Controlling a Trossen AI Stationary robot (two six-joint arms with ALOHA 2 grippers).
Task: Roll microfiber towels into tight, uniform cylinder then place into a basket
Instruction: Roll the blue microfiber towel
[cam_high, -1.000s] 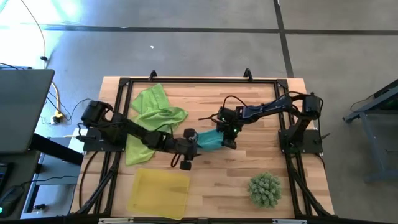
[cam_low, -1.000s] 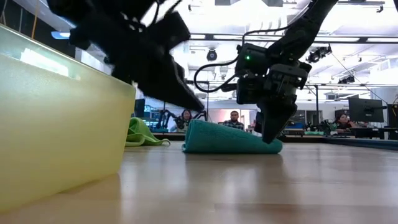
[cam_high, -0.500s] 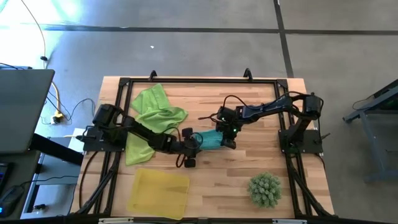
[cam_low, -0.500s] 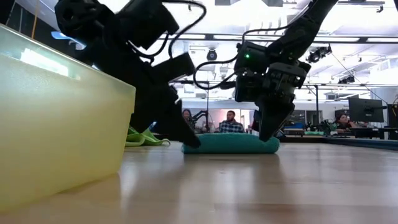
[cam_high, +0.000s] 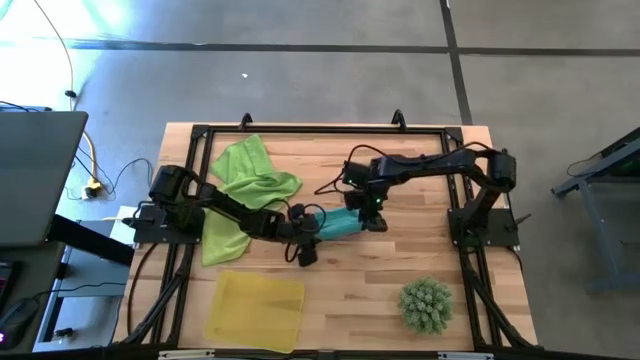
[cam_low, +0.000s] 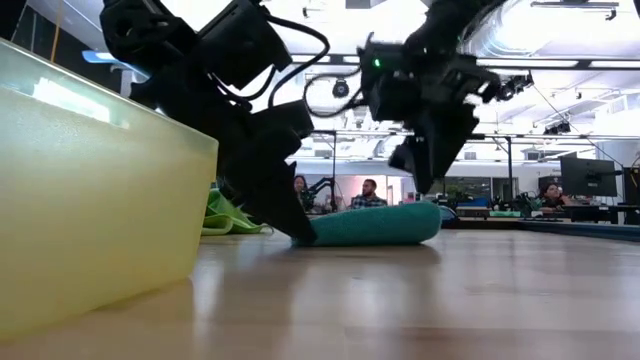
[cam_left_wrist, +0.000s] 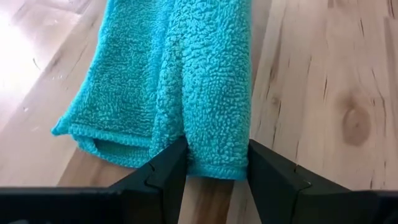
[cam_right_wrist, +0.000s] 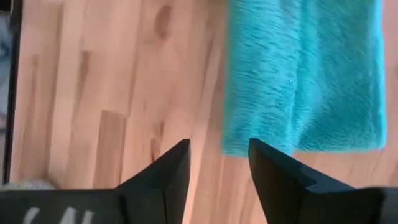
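A teal towel (cam_high: 340, 224), rolled into a loose flattish roll, lies on the wooden table (cam_high: 420, 250) between my two grippers. My left gripper (cam_high: 310, 228) is low at the roll's left end and shut on it. My right gripper (cam_high: 376, 208) hangs open above the roll's right end (cam_right_wrist: 249, 146), touching nothing. The yellow basket (cam_high: 255, 308) stands at the near left. A green towel lies crumpled at the far left. My left gripper has the roll's left end (cam_left_wrist: 217, 163) pinched between its two fingers (cam_left_wrist: 171, 163), one on each side of the thicker rolled fold. The fingers slant down from the table's left and lie along the roll. The roll rests on the table (cam_low: 375, 226).
A spiky green plant ball (cam_high: 427, 305) sits at the near right. The green towel (cam_high: 222, 240) lies under my left arm. A black frame (cam_high: 330, 130) runs round the table's edge. People sit in the room beyond the table (cam_low: 372, 195).
My right gripper has opened, let go of the roll's right end and risen clear of it. My left gripper has come down to the table at the roll's left end, turning its wrist. The roll's raised left end has sunk flatter onto the table.
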